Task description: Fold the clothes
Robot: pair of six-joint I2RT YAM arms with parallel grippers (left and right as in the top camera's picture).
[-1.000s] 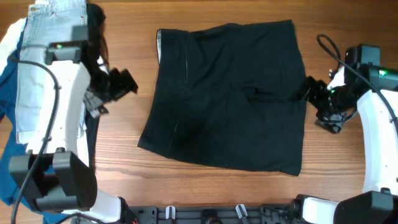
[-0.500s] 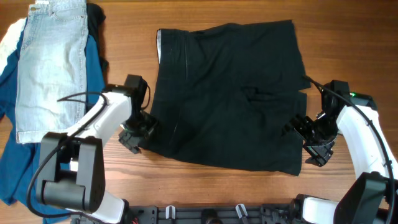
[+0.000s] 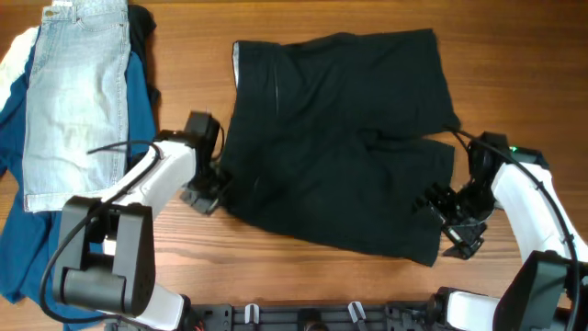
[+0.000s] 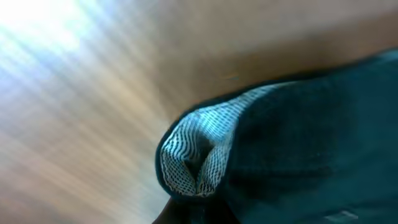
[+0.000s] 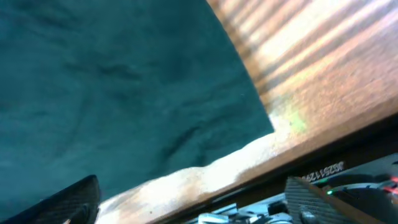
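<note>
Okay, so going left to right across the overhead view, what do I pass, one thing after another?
Pale-blue denim shorts → left gripper → plain black thin-fabric shorts, spread out flat → right gripper, at their lower right corner.

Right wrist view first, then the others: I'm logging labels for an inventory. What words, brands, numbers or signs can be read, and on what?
Pale printed string on the dark rail, right wrist view: inverted and blurred, not readable.
Black shorts: no text visible.
Denim shorts: nothing readable; any tag is too small to tell.
Left wrist view: no text at all.
</note>
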